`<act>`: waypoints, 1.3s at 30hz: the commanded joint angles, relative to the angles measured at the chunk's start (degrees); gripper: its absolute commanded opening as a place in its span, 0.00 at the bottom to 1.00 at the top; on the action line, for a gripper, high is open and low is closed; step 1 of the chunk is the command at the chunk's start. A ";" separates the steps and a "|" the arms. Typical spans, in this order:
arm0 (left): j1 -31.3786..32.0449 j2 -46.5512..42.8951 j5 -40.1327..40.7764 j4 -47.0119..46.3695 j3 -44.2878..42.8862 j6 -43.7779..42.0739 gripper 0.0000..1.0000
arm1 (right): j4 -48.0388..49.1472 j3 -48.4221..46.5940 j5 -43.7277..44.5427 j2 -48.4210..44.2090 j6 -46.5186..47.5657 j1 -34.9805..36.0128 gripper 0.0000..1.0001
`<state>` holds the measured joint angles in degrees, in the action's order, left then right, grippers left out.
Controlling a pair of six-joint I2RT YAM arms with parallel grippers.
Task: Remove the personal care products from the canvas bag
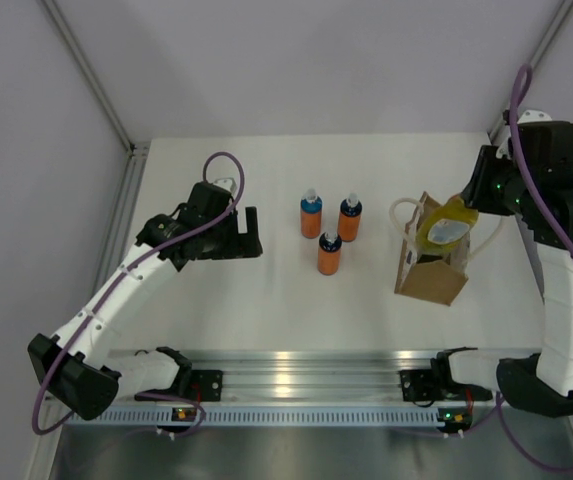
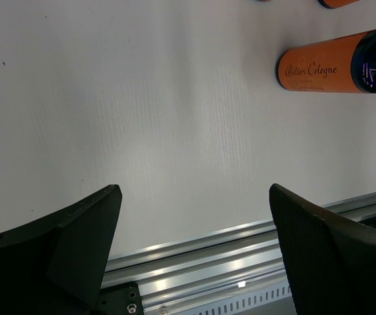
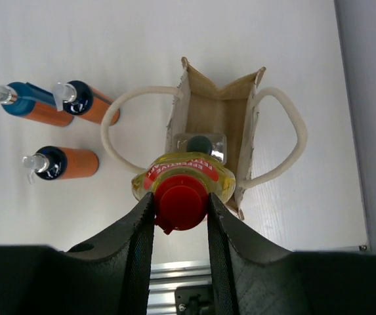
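While clamped narrowly on the red cap (image 3: 181, 205), holds the rounded yellow bottle (image 3: 174, 176) in the right gripper (image 3: 180, 209), long axis tilted, body slanting down from the fingers over the open mouth of the canvas bag (image 3: 214, 105). Cannot tell whether the base is clear of the rim. Leaves the clear squarish bottle (image 3: 201, 146) standing inside the bag, dark cap up, directly below the held one. Places the bag toward the right edge of the table (image 1: 266, 300), close to the right arm and well apart from the left. Finds three orange bottles (image 1: 329, 253) upright near the table's middle, left of the bag, with bare table between: probably the way to travel next. Shows the left gripper (image 2: 194, 197) wide and empty, left of the orange bottles.
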<state>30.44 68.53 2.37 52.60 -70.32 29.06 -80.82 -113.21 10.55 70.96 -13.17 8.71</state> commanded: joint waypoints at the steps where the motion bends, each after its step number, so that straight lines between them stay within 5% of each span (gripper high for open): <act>1: 0.06 -0.59 0.18 -2.41 0.45 0.47 0.98 | 2.76 -5.00 -5.00 -1.08 0.69 -0.89 0.00; 9: 0.06 -0.50 -0.09 -2.76 0.36 0.47 0.98 | 7.60 -2.73 -13.53 -1.97 0.25 2.70 0.00; 19: 0.15 -1.30 0.18 -2.76 1.07 0.47 0.98 | 13.04 2.02 -4.40 0.49 -1.24 21.43 0.00; 39: 0.15 -1.74 0.62 -2.76 1.07 0.39 0.99 | 47.68 43.68 -0.17 -6.45 -0.89 30.75 0.00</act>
<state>30.44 67.99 2.57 52.16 -69.63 29.08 -47.88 -70.89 9.58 67.90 -13.54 37.87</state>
